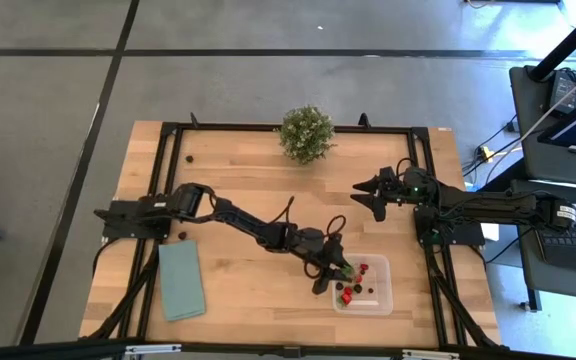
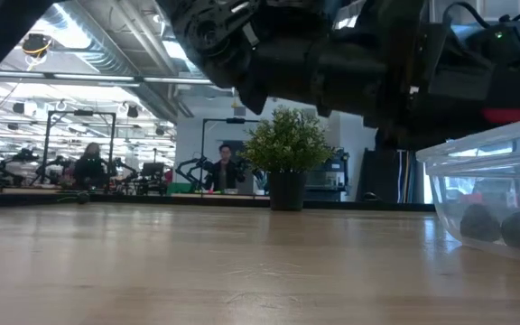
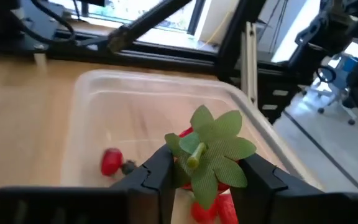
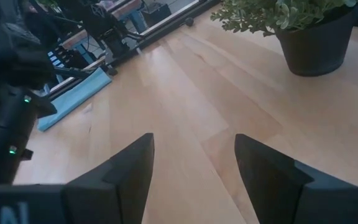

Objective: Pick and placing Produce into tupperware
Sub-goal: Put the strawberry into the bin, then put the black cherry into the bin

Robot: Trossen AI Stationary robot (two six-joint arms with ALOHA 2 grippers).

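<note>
Closest to the left wrist cam: left gripper (image 3: 207, 177), fingers closed partway on a red strawberry (image 3: 211, 174) w/ green leafy cap, pinched between the two pads. Gripper hangs over the tupperware (image 3: 86, 124), a clear lidless container w/ rounded corners. Inside it, a small red berry (image 3: 111, 161) w/ a dark piece touching it.

High view: left gripper (image 1: 332, 271) sits at the container's 9–10 o'clock edge; tupperware (image 1: 381, 292) is at roughly 4–5 o'clock on the desk (image 1: 238, 190), near the front-right corner. Several red and dark produce pieces (image 1: 352, 290) lie inside it. One dark berry (image 1: 187, 156) sits apart at about 10 o'clock on the desk, well away from the rest.

Right gripper (image 1: 364, 192) waits at approx 2 o'clock on the desk, above bare wood; fingers spread wide, nothing between them (right wrist cam, right gripper (image 4: 194, 165)).

Potted plant (image 1: 306, 134) at 12 o'clock. Teal cloth (image 1: 182, 281) flat at 7–8 o'clock. Low view: dark round pieces (image 2: 499, 226) show through the container wall; people seated in the room beyond.
</note>
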